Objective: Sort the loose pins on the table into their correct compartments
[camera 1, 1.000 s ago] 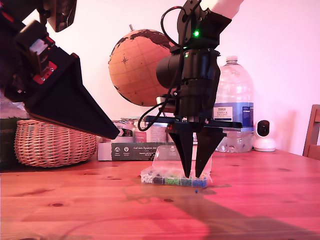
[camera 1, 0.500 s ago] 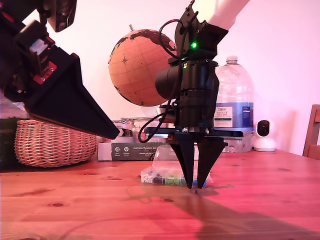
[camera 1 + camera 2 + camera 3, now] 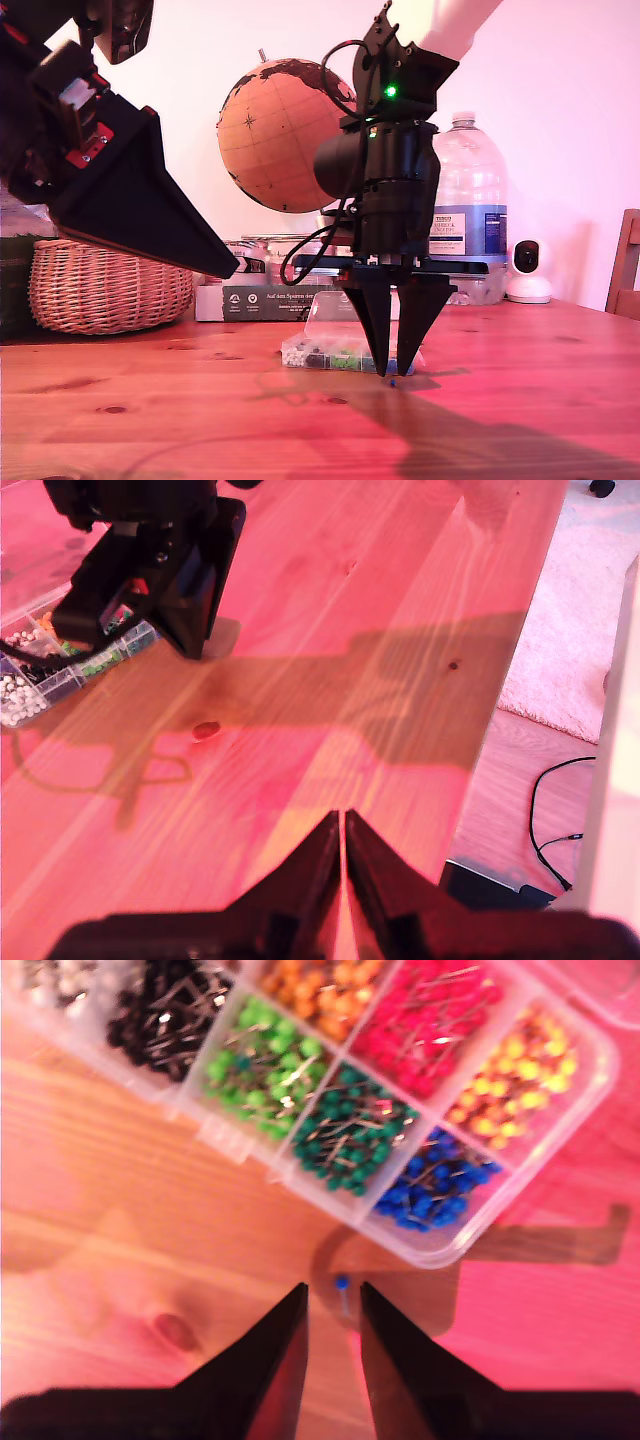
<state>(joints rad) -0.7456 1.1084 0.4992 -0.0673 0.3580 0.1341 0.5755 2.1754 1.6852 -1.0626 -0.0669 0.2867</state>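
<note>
A loose pin [image 3: 342, 1284] with a blue head lies on the wooden table [image 3: 120, 1210], just outside the clear box [image 3: 590, 1085]. Its compartments hold massed pins: blue [image 3: 435, 1185], dark green [image 3: 350, 1135], light green [image 3: 260, 1070], black [image 3: 165, 1015], among others. My second gripper [image 3: 332, 1295] is open by a narrow gap, tips low over the table, the pin lying just beyond them. In the exterior view this gripper [image 3: 394, 372] stands upright in front of the box [image 3: 320, 354], the blue pin [image 3: 396, 380] at its tips. My first gripper [image 3: 343, 820] is shut on nothing, high at the exterior view's left [image 3: 230, 268].
Behind the box stand a globe [image 3: 275, 135], a water bottle [image 3: 470, 220], a wicker basket [image 3: 105, 290], a dark cardboard tray [image 3: 255, 300] and a small white camera [image 3: 527, 270]. A chair back [image 3: 627, 265] shows at the exterior view's right. The first wrist view shows the table edge [image 3: 500, 730], with rug and cables below.
My second gripper has come down from over the box to the table just in front of it, and its fingers have stayed open. The first gripper has not moved.
</note>
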